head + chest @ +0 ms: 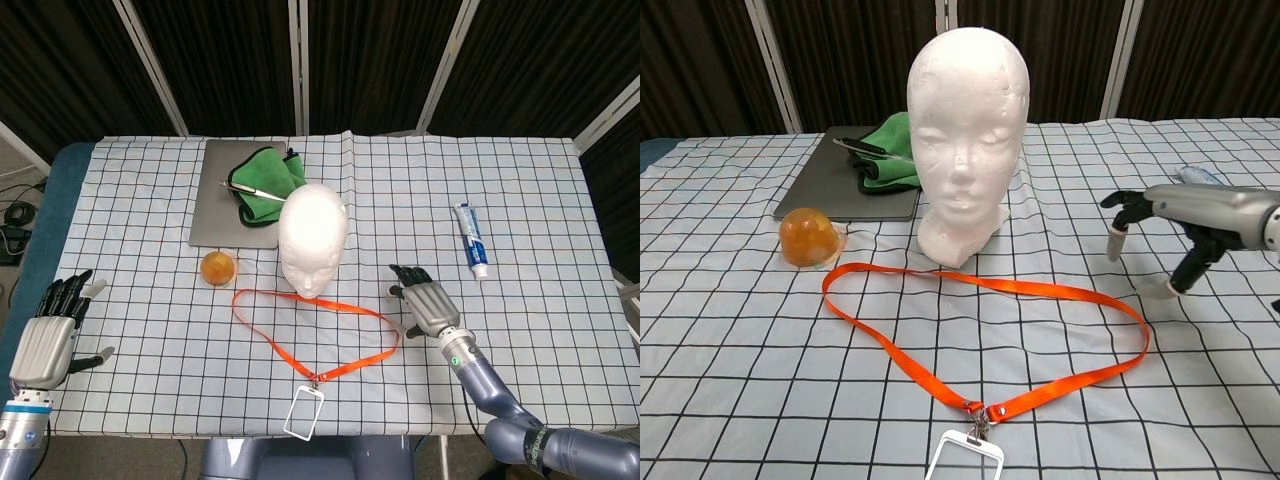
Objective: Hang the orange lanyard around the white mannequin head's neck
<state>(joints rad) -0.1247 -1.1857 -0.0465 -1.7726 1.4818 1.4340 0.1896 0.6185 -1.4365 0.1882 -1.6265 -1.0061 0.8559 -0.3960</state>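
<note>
Honestly, with the flat orange fabric lanyard (318,327) lying looped before the white foam mannequin head (312,237), the empty, spread-fingered right hand (426,303) probably needed a low pinch on the near strap.

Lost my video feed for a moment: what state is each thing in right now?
Orange lanyard: flat on the table, unheld.
White mannequin head: upright, neck bare.
Right robot hand: open, beside the lanyard loop, not touching.
Left robot hand: open, holding nothing.
Toothpaste tube: lying flat.
Green cloth: bunched on the grey board.
</note>
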